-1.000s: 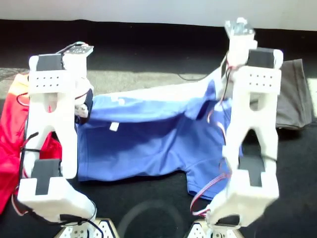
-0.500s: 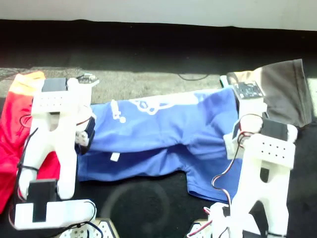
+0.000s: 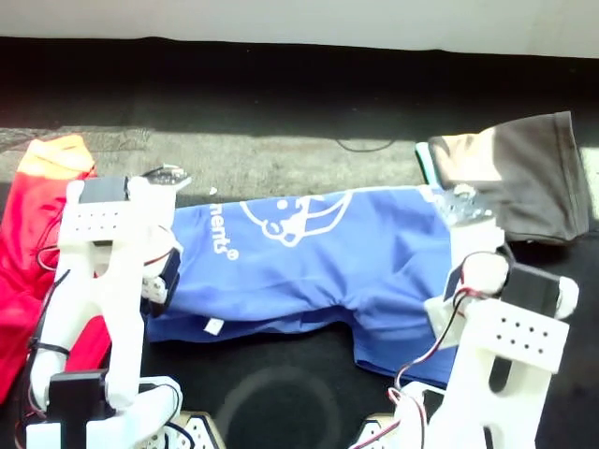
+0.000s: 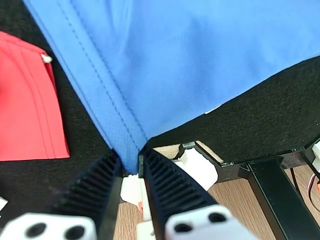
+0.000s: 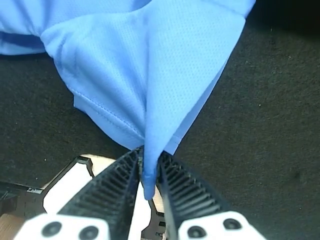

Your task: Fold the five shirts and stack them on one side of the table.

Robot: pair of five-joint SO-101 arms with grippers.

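I read the left gripper [image 4: 131, 162] clamped on a hem fold of the blue shirt [image 3: 309, 253]. The right gripper [image 5: 148, 172] pinches a second fold of the same shirt. The shirt lies spread between both arms on the black table [image 3: 309, 365], white print facing up. I count three shirts: blue, a red shirt [image 3: 28, 234] beside the left arm, and a dark shirt [image 3: 524, 178] beyond the right arm.

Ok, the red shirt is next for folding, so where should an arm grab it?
Probably the hemmed corner of the red shirt nearest the blue shirt: it lies flat with a free edge on the dark table. Come from the left arm's side, once the left gripper lets the blue shirt go.
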